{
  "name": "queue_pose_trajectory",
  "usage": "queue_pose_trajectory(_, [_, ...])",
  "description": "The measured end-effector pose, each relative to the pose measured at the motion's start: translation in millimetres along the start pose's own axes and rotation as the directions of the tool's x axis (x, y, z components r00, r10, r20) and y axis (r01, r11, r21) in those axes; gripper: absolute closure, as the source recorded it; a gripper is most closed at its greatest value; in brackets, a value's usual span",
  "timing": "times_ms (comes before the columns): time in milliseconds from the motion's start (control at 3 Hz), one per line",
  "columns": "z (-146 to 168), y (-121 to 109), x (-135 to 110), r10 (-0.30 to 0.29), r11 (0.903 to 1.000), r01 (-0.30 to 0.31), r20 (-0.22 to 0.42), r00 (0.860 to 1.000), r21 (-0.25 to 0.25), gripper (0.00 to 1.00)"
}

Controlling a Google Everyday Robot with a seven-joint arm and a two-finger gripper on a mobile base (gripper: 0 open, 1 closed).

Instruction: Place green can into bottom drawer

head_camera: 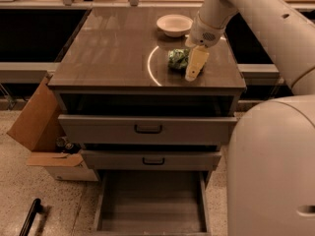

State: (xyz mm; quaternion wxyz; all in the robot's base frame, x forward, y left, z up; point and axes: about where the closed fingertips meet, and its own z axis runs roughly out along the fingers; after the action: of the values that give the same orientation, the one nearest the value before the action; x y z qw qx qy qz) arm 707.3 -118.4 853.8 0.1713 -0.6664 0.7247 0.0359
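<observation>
The green can [177,59] lies on its side on the cabinet top [118,48], inside a bright ring of light, right of centre. My gripper [195,65] hangs from the white arm and comes down against the can's right side, touching or nearly touching it. The bottom drawer [152,200] is pulled out at floor level and its flat grey floor is bare.
A white bowl [174,24] stands behind the can. Two upper drawers with black handles [148,129] stick out slightly. A cardboard box [37,127] sits on the floor at the left. My arm's large white body [270,171] fills the right foreground.
</observation>
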Motion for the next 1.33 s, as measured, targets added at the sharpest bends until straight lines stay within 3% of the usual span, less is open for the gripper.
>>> queue_pose_trajectory(667, [10, 7, -12, -0.019, 0.9996, 0.019, -0.001, 1.0, -0.022, 0.65])
queue_pose_trajectory(1000, [-14, 25, -17, -0.031, 0.9994, 0.031, 0.019, 0.999, 0.017, 0.89])
queue_pose_trajectory(1333, [-35, 65, -21, 0.0, 0.9993, -0.001, 0.05, 0.999, 0.037, 1.0])
